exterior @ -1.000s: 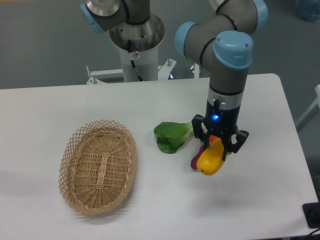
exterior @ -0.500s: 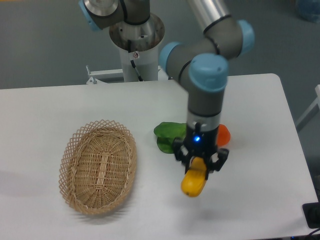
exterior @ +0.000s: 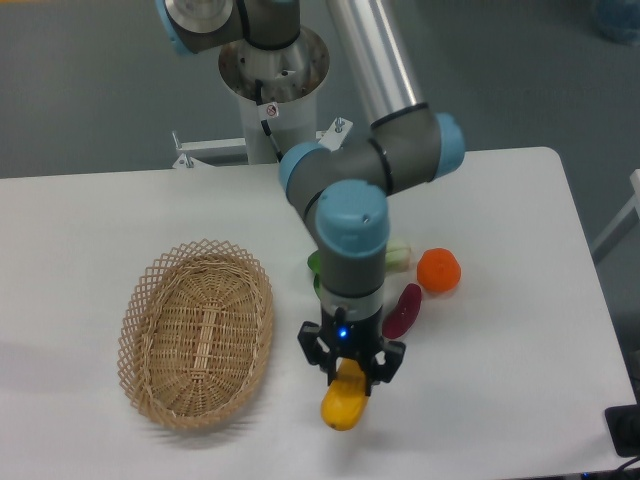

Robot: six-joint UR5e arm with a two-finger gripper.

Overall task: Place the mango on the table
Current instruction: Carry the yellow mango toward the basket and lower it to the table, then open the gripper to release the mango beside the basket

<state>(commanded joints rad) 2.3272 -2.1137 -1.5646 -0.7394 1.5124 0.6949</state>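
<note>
The hand [exterior: 350,377], clamped on the mango [exterior: 345,402], has carried it leftward and nearer, low over bare worktop [exterior: 480,400], seemingly ready to release.

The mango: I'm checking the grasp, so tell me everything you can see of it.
The mango is smooth, yellow-orange and oblong. Its upper end is clamped in the gripper, and its lower end hangs out below, tilted. It sits over the white table near the front edge, right of the basket. Whether it touches the table is unclear.
</note>
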